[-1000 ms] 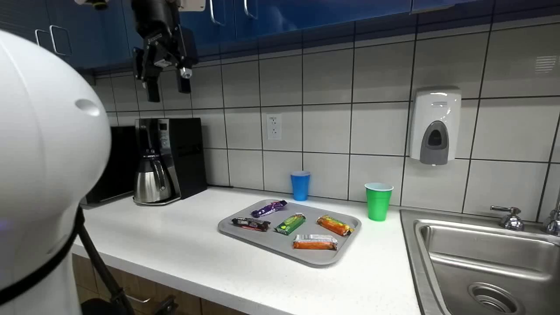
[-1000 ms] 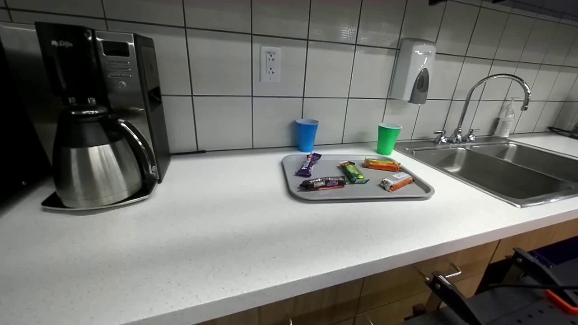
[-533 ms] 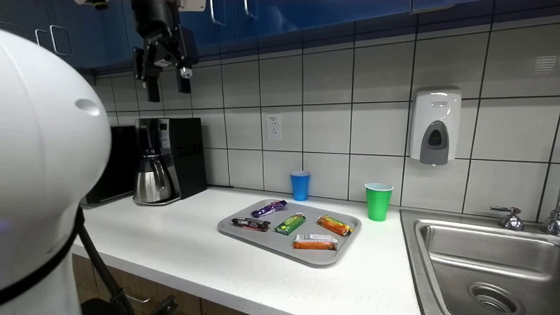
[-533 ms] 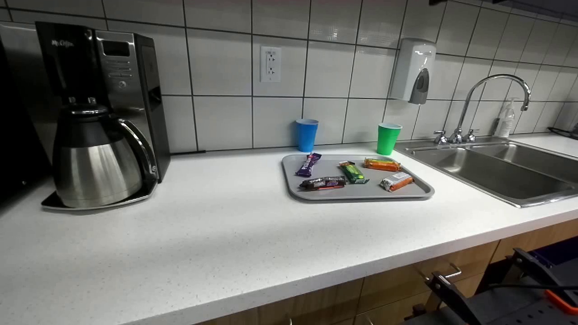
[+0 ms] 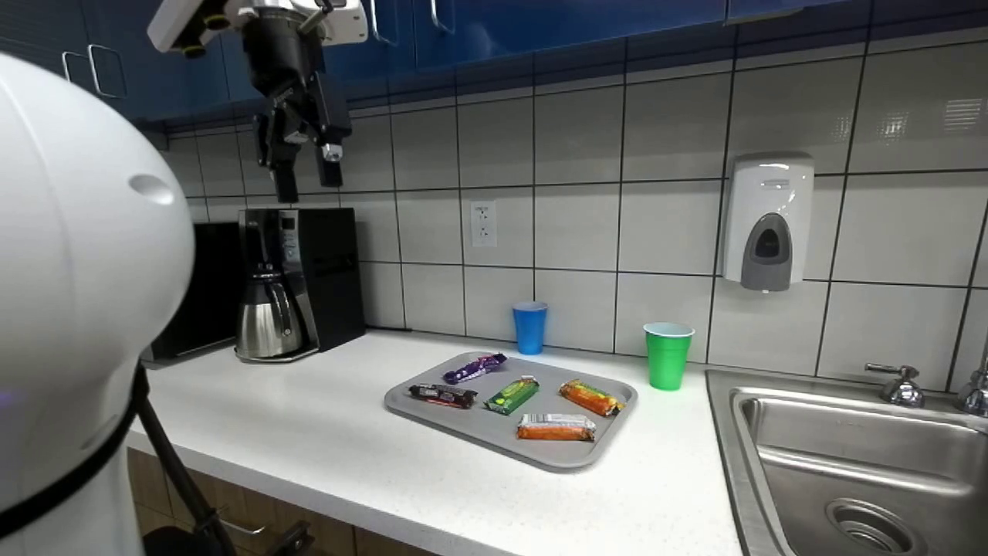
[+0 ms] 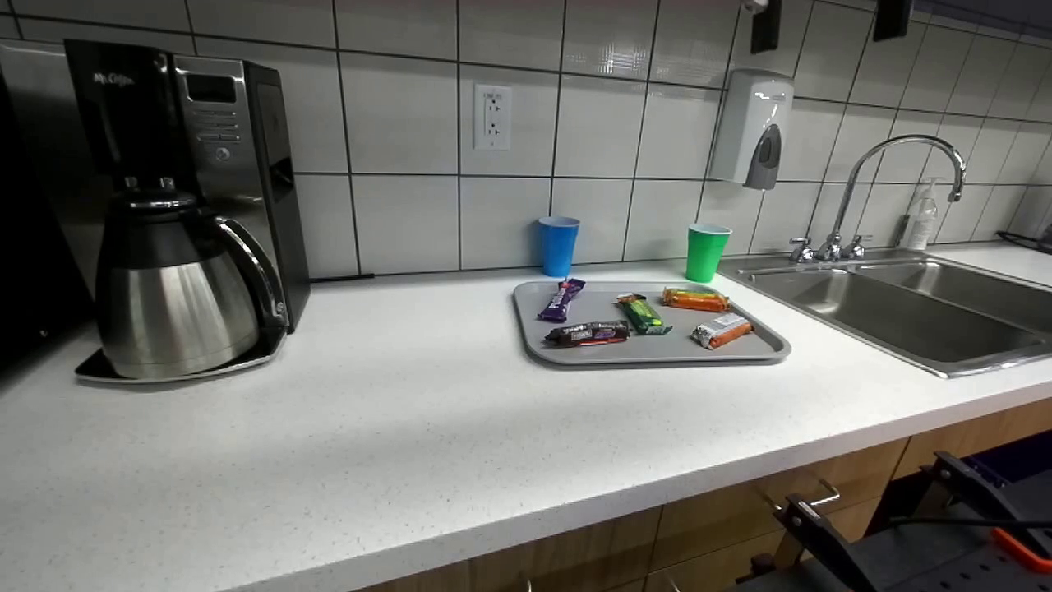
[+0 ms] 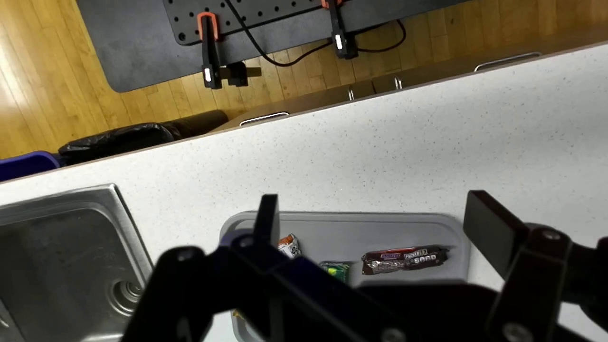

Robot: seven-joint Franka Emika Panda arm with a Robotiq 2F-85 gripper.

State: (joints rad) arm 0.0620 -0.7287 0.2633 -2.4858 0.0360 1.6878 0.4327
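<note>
High above the white counter [image 6: 370, 427] hangs the gripper [image 5: 308, 188], its 2 fingers [image 7: 492, 232] spread wide, open air between them! Beneath them, in the wrist view, shows the gray tray [image 7: 332, 232], partly covered by the gripper's black body, and 5 wrapped bars lie on it: nearest the counter's front edge, the dark brown bar [image 7: 403, 259] and, over on the sink side, the orange-and-white bar [image 6: 722, 330]. Further in now, the green bar [image 6: 643, 314] sits at a slant around the middle. Behind it come the purple bar [image 6: 562, 300] and the orange bar [image 6: 695, 298], both resting on the tray. Just past the tray, 2 cups stand upright: the green cup [image 6: 707, 252] by the tray's corner, close to the steel sink [image 5: 732, 440], and the blue cup [image 6: 559, 247] right near the tiled wall [image 6: 403, 222]. Over on the opposite side, well apart from the tray, it's the coffee maker [image 6: 218, 164], steel carafe [image 6: 181, 316] standing on its base. Behind the sink rises the curved faucet [image 6: 904, 139], and up on the wall, there's the power outlet [image 6: 493, 117] and the white dispenser [image 6: 752, 130].
</note>
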